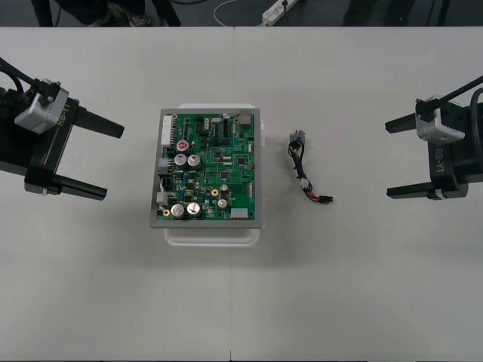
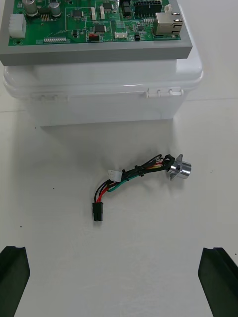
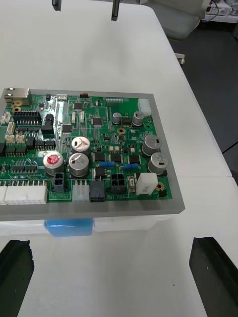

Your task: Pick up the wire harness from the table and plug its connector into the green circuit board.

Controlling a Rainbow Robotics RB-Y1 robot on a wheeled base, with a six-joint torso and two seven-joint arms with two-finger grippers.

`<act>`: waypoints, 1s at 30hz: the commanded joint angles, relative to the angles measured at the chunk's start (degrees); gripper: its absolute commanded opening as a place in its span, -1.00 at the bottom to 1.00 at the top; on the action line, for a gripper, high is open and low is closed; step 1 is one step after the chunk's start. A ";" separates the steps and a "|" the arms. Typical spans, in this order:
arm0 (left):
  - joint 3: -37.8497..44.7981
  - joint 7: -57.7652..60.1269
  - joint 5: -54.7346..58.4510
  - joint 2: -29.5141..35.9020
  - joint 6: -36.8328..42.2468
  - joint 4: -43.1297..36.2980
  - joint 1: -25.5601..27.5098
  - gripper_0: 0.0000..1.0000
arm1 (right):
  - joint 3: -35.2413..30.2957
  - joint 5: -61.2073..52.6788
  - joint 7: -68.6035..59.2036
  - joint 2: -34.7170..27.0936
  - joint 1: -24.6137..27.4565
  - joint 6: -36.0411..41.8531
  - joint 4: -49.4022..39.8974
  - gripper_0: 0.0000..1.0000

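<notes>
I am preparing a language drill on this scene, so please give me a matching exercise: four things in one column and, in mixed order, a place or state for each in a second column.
Things
1. green circuit board
2. small black plug
3. round metal socket
4. left black two-finger pincer

Places or states
A. end of the thin-wire harness nearer the board
B. open, at the board's left
C. on a white plastic base
D. harness end farther from the board, on the light table

Pairs: 1-C; 2-D; 3-A; 4-B
</notes>
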 commanded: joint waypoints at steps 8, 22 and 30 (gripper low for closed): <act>-4.36 8.07 0.85 2.17 -1.64 -1.27 -7.14 0.85 | -1.41 0.00 -2.69 0.27 0.52 -0.25 -1.60 1.00; -6.47 12.11 0.05 -0.65 -1.64 -1.27 -12.06 0.84 | -1.41 0.00 -2.69 0.27 0.52 -0.25 -1.60 1.00; -6.56 13.87 -3.99 -3.90 -1.64 -1.18 -14.78 0.83 | -0.18 -0.17 -2.87 -0.43 -2.12 -0.25 -2.31 1.00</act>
